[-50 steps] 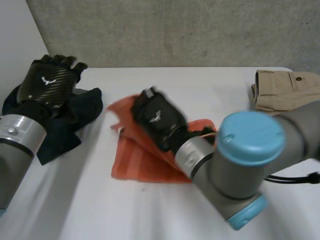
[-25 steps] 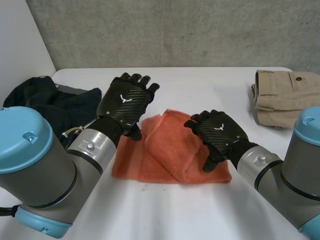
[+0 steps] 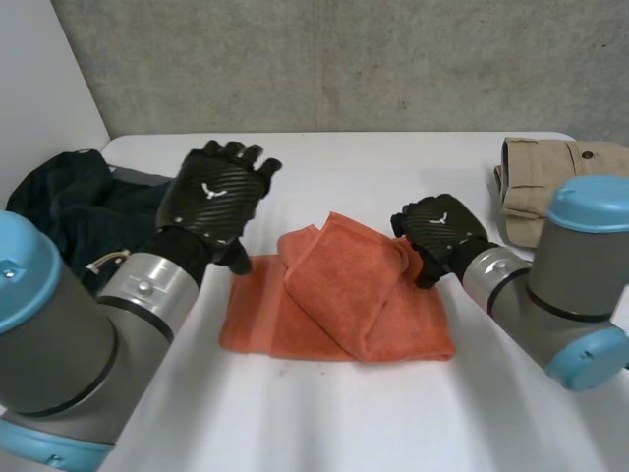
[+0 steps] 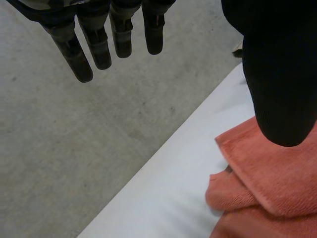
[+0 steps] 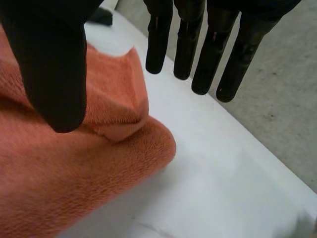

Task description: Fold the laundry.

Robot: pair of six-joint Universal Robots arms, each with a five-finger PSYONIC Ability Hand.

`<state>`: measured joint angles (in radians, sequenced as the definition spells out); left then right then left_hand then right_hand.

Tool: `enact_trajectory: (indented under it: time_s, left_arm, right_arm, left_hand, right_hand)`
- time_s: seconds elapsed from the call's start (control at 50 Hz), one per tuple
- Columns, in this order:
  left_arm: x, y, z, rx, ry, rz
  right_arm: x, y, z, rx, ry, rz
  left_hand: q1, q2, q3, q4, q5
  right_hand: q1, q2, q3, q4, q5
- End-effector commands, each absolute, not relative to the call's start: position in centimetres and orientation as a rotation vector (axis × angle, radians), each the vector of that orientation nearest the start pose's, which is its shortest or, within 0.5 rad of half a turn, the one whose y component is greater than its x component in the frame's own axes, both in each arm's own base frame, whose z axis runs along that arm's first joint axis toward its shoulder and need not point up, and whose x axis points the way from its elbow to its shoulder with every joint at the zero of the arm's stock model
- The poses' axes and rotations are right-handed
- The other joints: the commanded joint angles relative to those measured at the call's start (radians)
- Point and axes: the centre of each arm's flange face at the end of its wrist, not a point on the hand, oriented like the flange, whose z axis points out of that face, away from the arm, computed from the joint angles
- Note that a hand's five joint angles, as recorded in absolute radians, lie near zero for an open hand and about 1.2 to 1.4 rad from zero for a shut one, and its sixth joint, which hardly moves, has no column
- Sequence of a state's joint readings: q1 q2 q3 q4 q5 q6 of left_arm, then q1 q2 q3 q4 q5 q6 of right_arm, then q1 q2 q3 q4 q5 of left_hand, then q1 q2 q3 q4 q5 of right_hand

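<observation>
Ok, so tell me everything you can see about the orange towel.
The orange towel looks like soft terry cloth with a fine looped pile. It lies in the middle of the white table, loosely folded: a flat lower layer with a thicker flap laid slantwise over it, its edges rounded and uneven, one corner bunched up. The right hand is at its far right edge and the left hand by its far left corner, both with fingers straight, neither gripping it.

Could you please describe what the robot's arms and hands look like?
The left arm and right arm are thick grey cylinders with light-blue caps and silver wrist cuffs. The left hand and right hand are black, their glossy carbon-weave backs bearing a small white emblem.
</observation>
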<state>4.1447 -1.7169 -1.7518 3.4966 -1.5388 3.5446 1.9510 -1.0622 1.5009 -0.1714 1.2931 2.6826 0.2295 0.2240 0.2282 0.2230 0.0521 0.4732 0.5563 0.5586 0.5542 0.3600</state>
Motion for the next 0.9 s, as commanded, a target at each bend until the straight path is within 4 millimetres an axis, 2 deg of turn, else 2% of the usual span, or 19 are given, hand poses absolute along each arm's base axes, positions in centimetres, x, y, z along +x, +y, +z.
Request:
enact_trajectory:
  time_s: [0.02,0.2,0.3,0.36,0.38,0.5,0.58,0.6,0.62,0.7,0.72,0.76,0.8,0.86,0.9]
  left_arm:
    - [-27.6,-20.7,24.1,1.060,2.022,-2.328]
    - [-26.9,-20.7,23.8,1.040,2.034,-2.303]
    - [-26.2,-21.3,23.8,1.004,2.036,-2.291]
    - [-26.0,-21.4,23.8,0.994,2.036,-2.287]
    - [-25.9,-21.4,24.1,0.985,2.027,-2.295]
    - [-24.5,-21.9,25.5,0.907,1.981,-2.319]
    - [-22.9,-22.6,26.9,0.818,1.929,-2.340]
    - [-22.3,-23.0,27.3,0.785,1.909,-2.341]
    - [-21.9,-23.2,27.7,0.766,1.893,-2.344]
    - [-20.8,-23.6,28.7,0.712,1.856,-2.353]
    - [-20.8,-23.5,28.5,0.730,1.867,-2.347]
    - [-20.8,-23.4,28.1,0.761,1.883,-2.342]
    - [-21.0,-23.2,27.6,0.805,1.909,-2.341]
    - [-21.0,-23.2,27.1,0.835,1.931,-2.332]
    - [-20.9,-23.2,26.7,0.843,1.947,-2.320]
  right_arm:
    - [29.8,-30.7,14.3,-1.358,1.971,-1.800]
    - [30.7,-32.0,13.3,-1.386,1.934,-1.805]
    - [31.0,-32.4,13.4,-1.377,1.904,-1.828]
    - [31.5,-32.6,13.5,-1.391,1.865,-1.852]
    - [31.7,-32.6,13.6,-1.394,1.857,-1.856]
    - [33.6,-32.2,15.4,-1.448,1.753,-1.943]
    - [35.3,-31.4,18.7,-1.533,1.578,-2.081]
    - [36.1,-30.6,19.9,-1.555,1.503,-2.125]
    - [36.5,-30.1,20.3,-1.568,1.469,-2.139]
    - [39.2,-26.8,20.8,-1.607,1.330,-2.137]
    - [39.7,-26.1,20.4,-1.605,1.337,-2.114]
    - [39.6,-26.2,20.1,-1.590,1.376,-2.106]
    - [39.0,-26.8,19.4,-1.548,1.481,-2.111]
    - [38.1,-27.3,19.2,-1.500,1.609,-2.110]
    - [36.6,-28.3,18.1,-1.490,1.734,-2.064]
  left_hand:
    - [0.028,0.034,0.029,0.035,0.031]
    - [0.025,0.031,0.026,0.032,0.028]
    - [0.025,0.031,0.026,0.032,0.028]
    - [0.025,0.031,0.026,0.032,0.028]
    - [0.025,0.031,0.026,0.032,0.028]
    - [0.019,0.025,0.021,0.026,0.022]
    - [0.016,0.022,0.018,0.023,0.019]
    - [0.013,0.019,0.015,0.020,0.016]
    - [0.013,0.019,0.015,0.020,0.016]
    - [0.013,0.019,0.015,0.020,0.016]
    - [0.010,0.016,0.012,0.017,0.013]
    - [0.010,0.016,0.012,0.017,0.013]
    - [0.010,0.016,0.012,0.017,0.013]
    - [0.010,0.016,0.012,0.017,0.013]
    - [0.010,0.016,0.012,0.017,0.013]
  right_hand:
    - [0.243,0.160,0.158,0.162,0.182]
    - [0.313,0.230,0.228,0.232,0.252]
    - [0.577,0.494,0.492,0.496,0.516]
    - [0.922,0.839,0.836,0.841,0.860]
    - [0.923,0.840,0.838,0.842,0.862]
    - [0.923,0.840,0.838,0.842,0.862]
    - [0.923,0.840,0.838,0.842,0.862]
    - [0.923,0.840,0.838,0.842,0.862]
    - [0.923,0.840,0.838,0.842,0.862]
    - [0.923,0.840,0.838,0.842,0.862]
    - [0.923,0.840,0.838,0.842,0.862]
    - [0.866,0.783,0.781,0.785,0.805]
    - [0.375,0.292,0.289,0.294,0.313]
    - [0.384,0.301,0.299,0.303,0.323]
    - [0.258,0.175,0.173,0.177,0.197]
